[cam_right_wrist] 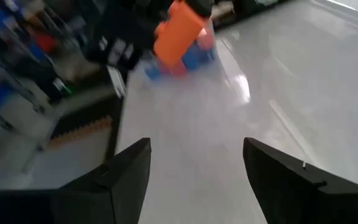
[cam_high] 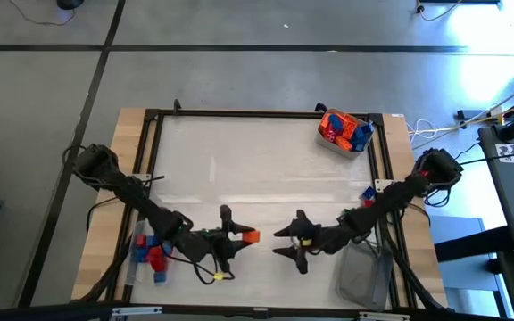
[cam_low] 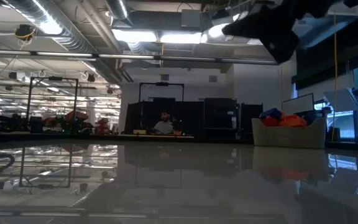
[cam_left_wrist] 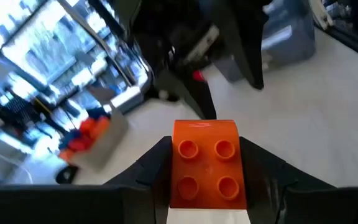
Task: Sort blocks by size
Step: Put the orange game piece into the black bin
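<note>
Middle and far part of table [cam_high: 266, 156] open, wide free surface, gripper can pass there.

Far right corner: opaque grey tub [cam_high: 344, 132] full of blocks, blocks passage there.

Near right corner: clear tub [cam_high: 362, 275], just beside right arm.

Near left edge: pile of red and blue blocks [cam_high: 150, 254] under left arm.

Near edge, middle: left gripper [cam_high: 236, 236] clamped on orange block [cam_high: 251, 236], faces right gripper [cam_high: 293, 242], fingers spread. Only narrow gap between them; each stands in other's way.
</note>
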### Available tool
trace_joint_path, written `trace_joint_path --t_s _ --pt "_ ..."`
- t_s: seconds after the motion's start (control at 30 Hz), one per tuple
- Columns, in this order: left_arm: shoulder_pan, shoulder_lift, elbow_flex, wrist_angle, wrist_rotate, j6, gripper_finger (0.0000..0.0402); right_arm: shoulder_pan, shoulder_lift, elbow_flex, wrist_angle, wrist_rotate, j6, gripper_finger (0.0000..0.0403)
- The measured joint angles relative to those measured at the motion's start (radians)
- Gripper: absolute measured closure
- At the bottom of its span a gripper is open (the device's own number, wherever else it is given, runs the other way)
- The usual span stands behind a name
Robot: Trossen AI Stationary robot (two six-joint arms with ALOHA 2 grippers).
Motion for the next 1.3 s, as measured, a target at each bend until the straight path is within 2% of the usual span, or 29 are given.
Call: trace_joint_path --t_s 0.17,0.3,0.5,0.83,1.0,1.3 --pt "0.001 0.000 0.000 0.079 0.004 0.112 0.0266 -0.037 0.004 -0.025 0.199 -0.015 0.008 0.0151" --pt "0.012 0.000 0.000 0.080 0.004 0.132 0.0266 -0.065 0.014 -0.022 0.293 -0.053 0.004 0.0151" --pt "0.033 0.000 0.000 0.082 0.006 0.154 0.0265 -0.095 0.017 -0.016 0.308 -0.068 0.006 0.0151" --pt "0.102 0.000 0.000 0.093 0.081 0.154 0.0265 -0.127 0.017 -0.015 0.334 -0.054 0.030 0.0151" --pt "0.152 0.001 0.000 0.136 0.205 0.159 0.0265 -0.139 0.017 -0.014 0.332 -0.034 0.029 0.0151" --pt "0.203 0.007 0.000 0.175 0.249 0.203 0.0265 -0.147 0.018 -0.014 0.331 -0.008 0.032 0.0151"
